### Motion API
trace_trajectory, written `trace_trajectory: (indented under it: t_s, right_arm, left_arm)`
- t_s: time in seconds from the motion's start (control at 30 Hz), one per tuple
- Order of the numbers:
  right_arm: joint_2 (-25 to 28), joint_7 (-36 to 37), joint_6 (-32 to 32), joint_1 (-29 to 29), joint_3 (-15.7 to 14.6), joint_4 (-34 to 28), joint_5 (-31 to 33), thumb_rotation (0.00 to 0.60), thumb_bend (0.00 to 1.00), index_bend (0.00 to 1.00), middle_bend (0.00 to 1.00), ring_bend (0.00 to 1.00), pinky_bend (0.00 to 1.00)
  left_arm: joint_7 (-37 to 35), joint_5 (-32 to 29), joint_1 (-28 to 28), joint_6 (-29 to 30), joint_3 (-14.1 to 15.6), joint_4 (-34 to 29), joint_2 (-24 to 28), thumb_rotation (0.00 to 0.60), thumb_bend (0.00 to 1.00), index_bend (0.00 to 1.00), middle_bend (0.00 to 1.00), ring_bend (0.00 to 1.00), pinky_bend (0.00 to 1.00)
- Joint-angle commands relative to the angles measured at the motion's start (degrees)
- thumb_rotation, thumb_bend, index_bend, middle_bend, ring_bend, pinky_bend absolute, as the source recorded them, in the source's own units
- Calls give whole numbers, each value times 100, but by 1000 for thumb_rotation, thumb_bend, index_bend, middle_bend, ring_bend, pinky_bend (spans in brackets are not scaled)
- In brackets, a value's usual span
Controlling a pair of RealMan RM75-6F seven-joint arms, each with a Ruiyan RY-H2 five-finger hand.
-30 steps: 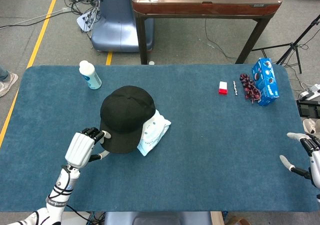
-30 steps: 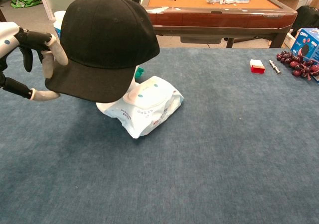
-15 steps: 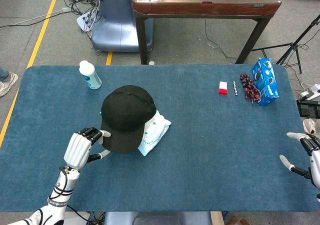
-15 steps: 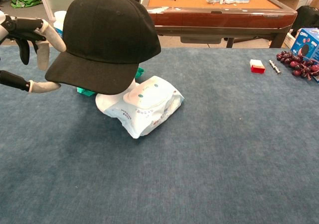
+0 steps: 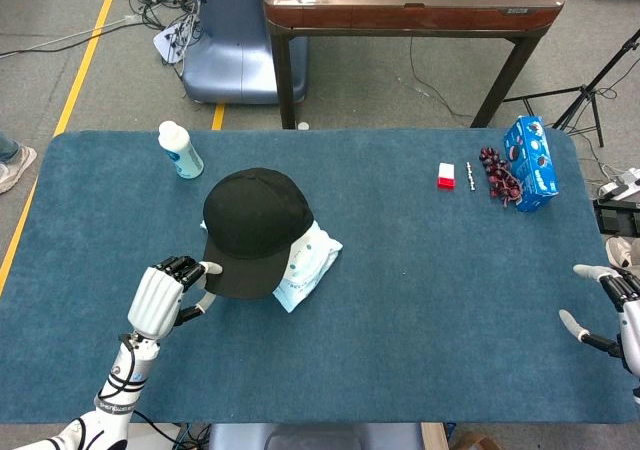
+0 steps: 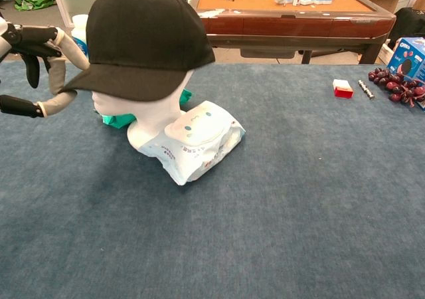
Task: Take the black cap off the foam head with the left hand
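Note:
The black cap (image 6: 143, 36) sits on the white foam head (image 6: 149, 109), whose face shows under the raised brim in the chest view. In the head view the cap (image 5: 255, 230) hides the foam head from above. My left hand (image 6: 36, 66) pinches the left edge of the brim, one finger on top and the thumb beneath. Seen from the head camera, that left hand (image 5: 160, 300) is just left of the cap at the table's near side. My right hand (image 5: 615, 315) hovers at the table's right edge, fingers apart and holding nothing.
A wipes pack (image 6: 196, 139) leans against the foam head's base, with something teal (image 6: 116, 119) behind it. A white bottle (image 5: 180, 150) stands at the back left. A red-white box (image 5: 446, 175), grapes (image 5: 498, 175) and a blue cookie box (image 5: 530, 162) lie at the back right.
The brim has tipped upward with my left hand, uncovering the foam head's face; the cap's crown has shifted back. The right hand has not moved.

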Motion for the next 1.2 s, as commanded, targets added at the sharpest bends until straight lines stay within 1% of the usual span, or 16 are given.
trace_trajectory:
  t_s: [0.03, 0.23, 0.3, 0.47, 1.0, 1.2]
  right_arm:
    - [-1, 0, -2, 0, 1, 0, 1, 600, 213, 318, 378, 307, 416]
    - [-2, -6, -5, 2, 0, 0, -3, 600, 214, 318, 378, 307, 416]
    - [-4, -10, -8, 2, -1, 1, -3, 600, 213, 318, 378, 307, 416]
    - [-6, -19, -10, 4, -2, -1, -8, 600, 214, 318, 378, 307, 416]
    - [-18, -78, -45, 24, -23, -11, -43, 600, 214, 318, 378, 307, 416]
    - [-18, -90, -59, 30, -25, -19, -40, 600, 214, 318, 378, 307, 416]
  left_arm:
    - [2, 5, -2, 10, 7, 0, 1, 600, 374, 437, 675, 507, 594]
    - [-3, 9, -3, 61, 12, 21, -5, 600, 437, 471, 678, 509, 597]
    - [8, 11, -4, 81, 10, 27, -14, 600, 463, 496, 680, 511, 599]
    - [38, 61, -22, 181, -18, 85, -48, 600, 486, 570, 687, 516, 607]
    - [434, 196, -208, 317, -259, -174, 195, 600, 502, 595, 700, 533, 619]
    - [442, 224, -322, 404, -428, -164, 287, 600, 502, 600, 705, 536, 625]
